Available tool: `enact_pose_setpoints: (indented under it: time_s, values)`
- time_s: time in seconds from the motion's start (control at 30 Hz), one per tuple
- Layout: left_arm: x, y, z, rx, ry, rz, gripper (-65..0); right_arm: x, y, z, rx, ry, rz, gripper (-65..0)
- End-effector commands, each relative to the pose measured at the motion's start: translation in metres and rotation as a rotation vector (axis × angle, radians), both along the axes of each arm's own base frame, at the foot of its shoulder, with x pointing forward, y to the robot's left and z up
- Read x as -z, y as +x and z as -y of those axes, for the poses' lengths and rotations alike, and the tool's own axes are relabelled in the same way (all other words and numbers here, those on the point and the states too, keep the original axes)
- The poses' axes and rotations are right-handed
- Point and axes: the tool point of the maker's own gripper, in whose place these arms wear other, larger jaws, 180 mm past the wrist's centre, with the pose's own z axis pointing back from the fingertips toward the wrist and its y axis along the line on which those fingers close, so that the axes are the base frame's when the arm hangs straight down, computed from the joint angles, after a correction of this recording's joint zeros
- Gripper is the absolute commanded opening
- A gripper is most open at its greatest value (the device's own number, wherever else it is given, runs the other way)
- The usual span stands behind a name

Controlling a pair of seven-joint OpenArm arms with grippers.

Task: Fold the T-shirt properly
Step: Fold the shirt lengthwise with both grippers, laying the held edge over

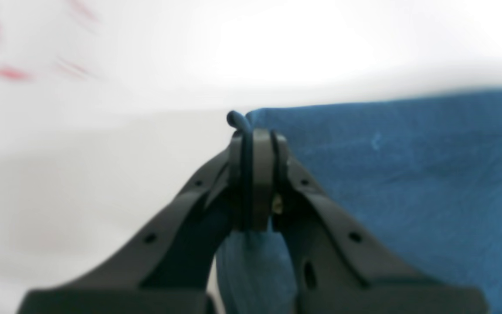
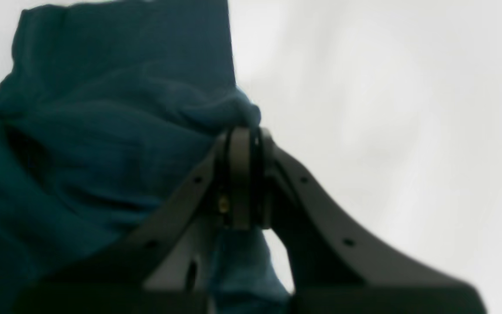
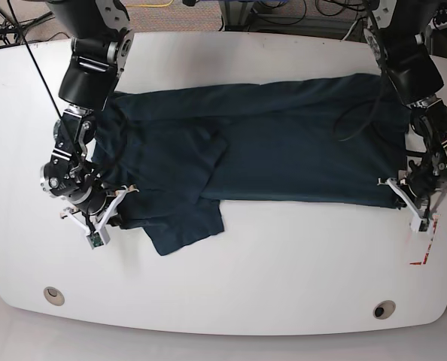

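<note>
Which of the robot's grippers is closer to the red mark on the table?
The left gripper, just beside the red mark. The right gripper is across the T-shirt.

Dark T-shirt on white table, left gripper and right gripper pinching its edges; two round holes, red marks at right

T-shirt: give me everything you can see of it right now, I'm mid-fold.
The T-shirt is plain, dark navy-teal soft cloth, spread wide across the white table, with its far edge partly under both arms in the base view. A short sleeve sticks out toward the near side, left of centre, and folds and creases gather around it. Both grippers are shut on near-side cloth: the left gripper at one corner, the right gripper at a bunched edge near that sleeve.
</note>
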Motion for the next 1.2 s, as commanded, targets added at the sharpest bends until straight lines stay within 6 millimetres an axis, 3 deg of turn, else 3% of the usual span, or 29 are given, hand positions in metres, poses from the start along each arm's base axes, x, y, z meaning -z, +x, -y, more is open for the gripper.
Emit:
enact_pose_setpoints:
  time_s: [0.0,0.2,0.47,1.0,1.17]
  values:
    - [-0.039,0.016,-0.007,0.001,0.042,0.088,-65.0,-0.032,0.016,0.010,0.009,-0.016,0.086,-65.0]
    - [-0.061,0.017,-0.009,0.002,0.086,0.110,-65.0,-0.048,0.014,0.015,0.015,-0.061,0.110,-65.0]
    - [-0.078,0.012,-0.009,0.006,0.138,0.122,-65.0,-0.055,-0.008,0.019,0.018,-0.133,0.112,-65.0]
    - [-0.038,-0.020,-0.004,0.117,0.185,0.009,-65.0,-0.032,-0.065,0.016,0.003,-0.198,0.052,-65.0]
    - [-0.032,-0.032,-0.016,0.114,0.211,-0.023,-65.0,-0.024,-0.081,0.015,0.009,-0.206,0.013,-65.0]
